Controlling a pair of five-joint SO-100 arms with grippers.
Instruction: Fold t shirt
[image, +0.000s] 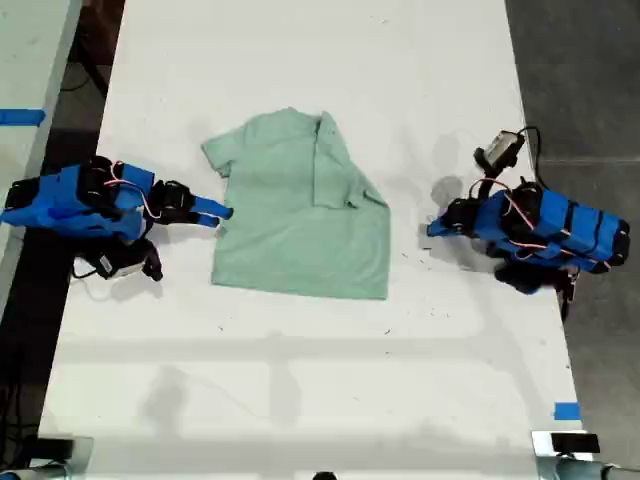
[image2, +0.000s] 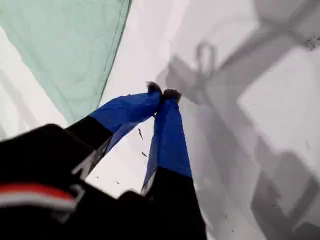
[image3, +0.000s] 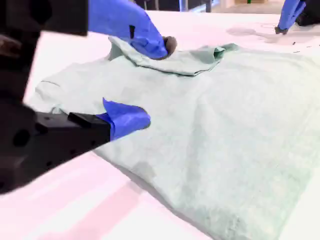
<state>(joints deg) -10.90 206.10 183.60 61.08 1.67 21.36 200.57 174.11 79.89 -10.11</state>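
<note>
My second hand at the exterior view's left, blue fingers apart over the shirt's edge, pale mint-green short-sleeved cloth t-shirt mid white desk, one side folded in, my first hand right, tips together, off the cloth.

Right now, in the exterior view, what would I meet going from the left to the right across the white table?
My second gripper, jaws open → the t shirt → my first gripper, jaws shut.

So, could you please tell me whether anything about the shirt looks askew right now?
Yes: the t shirt is only half folded. The side toward the exterior view's right lies doubled over at a slant, leaving a crooked edge.
</note>
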